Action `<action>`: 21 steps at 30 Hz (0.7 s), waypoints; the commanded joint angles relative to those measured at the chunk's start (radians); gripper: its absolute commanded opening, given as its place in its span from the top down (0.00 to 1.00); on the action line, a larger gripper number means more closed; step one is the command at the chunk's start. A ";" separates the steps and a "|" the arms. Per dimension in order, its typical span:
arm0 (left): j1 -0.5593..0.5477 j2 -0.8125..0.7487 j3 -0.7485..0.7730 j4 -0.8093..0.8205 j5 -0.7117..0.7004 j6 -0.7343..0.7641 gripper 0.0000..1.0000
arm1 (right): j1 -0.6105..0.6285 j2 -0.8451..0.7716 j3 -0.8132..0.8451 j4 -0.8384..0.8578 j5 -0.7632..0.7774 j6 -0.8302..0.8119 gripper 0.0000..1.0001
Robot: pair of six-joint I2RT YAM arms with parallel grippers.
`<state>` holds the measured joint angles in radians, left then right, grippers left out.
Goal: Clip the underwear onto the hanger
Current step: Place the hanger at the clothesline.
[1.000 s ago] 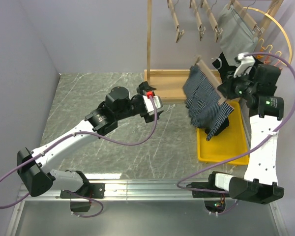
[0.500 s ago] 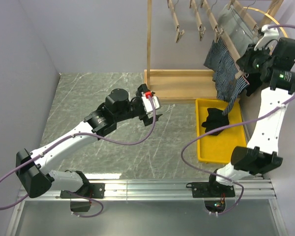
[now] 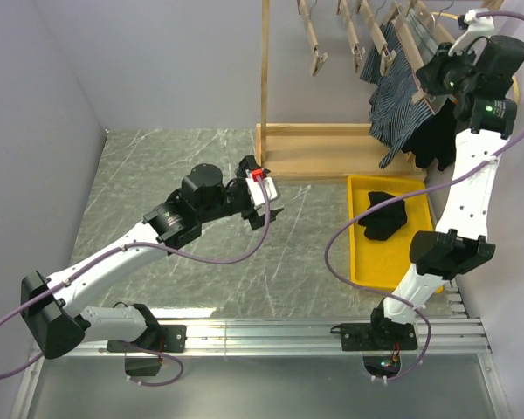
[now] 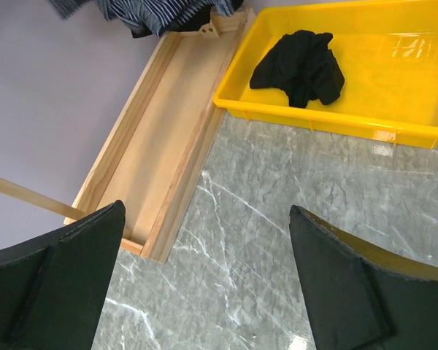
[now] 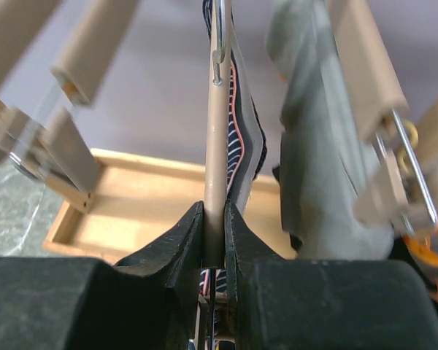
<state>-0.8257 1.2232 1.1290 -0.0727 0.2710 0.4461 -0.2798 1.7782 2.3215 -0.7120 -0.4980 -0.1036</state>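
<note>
Rising from well above the yellow tray [image 3: 360,262], where it was a second ago, the right gripper [image 3: 430,80] is now sitting high at the top bars of the wooden rack [image 3: 314,148]. It is carrying the clip hanger [image 5: 217,131] and the striped underwear [image 3: 393,100] with it. The underwear is dangling freely from the hanger, well above the tray, so the clipping itself is looking done. What is left is probably getting the hanger settled among the others. Whether its hook is already catching the rail is hard to tell from here.

The right arm is reaching almost fully upward, its wrist turning in toward the rack. In the wrist view its jaws are clamping tightly on the hanger's wooden bar, with striped cloth lying against one side and a grey garment [image 5: 314,146] hanging just beside.

The left arm is stretching out high over the desk [image 3: 201,157], pointing toward the tray. The left gripper [image 3: 266,196] is holding its jaws spread wide, with nothing between them. A black garment [image 3: 384,216] is lying in the tray.
</note>
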 commanded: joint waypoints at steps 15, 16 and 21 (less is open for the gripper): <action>0.000 -0.051 -0.052 0.053 -0.030 -0.041 0.01 | 0.080 0.128 0.184 0.304 0.164 0.071 1.00; 0.000 -0.053 -0.058 0.057 -0.035 -0.044 0.01 | 0.082 0.133 0.188 0.313 0.170 0.077 1.00; 0.007 -0.068 -0.070 0.056 -0.044 -0.053 0.01 | 0.090 0.168 0.214 0.350 0.196 0.079 1.00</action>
<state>-0.8249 1.1931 1.0641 -0.0570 0.2428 0.4217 -0.1989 1.9491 2.4695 -0.4919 -0.3344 -0.0372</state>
